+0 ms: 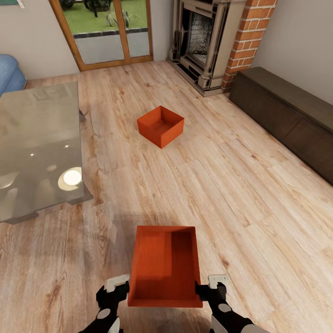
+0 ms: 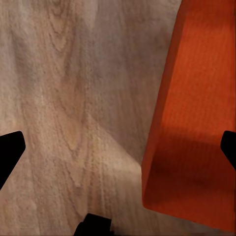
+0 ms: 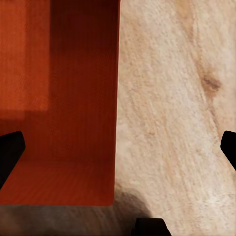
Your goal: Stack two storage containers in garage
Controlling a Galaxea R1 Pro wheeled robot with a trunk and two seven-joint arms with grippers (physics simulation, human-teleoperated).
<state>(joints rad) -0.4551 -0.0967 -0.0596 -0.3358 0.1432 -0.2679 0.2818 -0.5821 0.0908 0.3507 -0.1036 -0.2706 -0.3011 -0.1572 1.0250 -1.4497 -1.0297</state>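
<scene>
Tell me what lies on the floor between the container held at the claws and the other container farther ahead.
Nothing: in the head view only bare wood plank floor separates the near container from the far container.

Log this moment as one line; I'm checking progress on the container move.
room: living room | near storage container: between left end effector and right end effector, on plank floor | far storage container: on floor | garage stack: not done
</scene>
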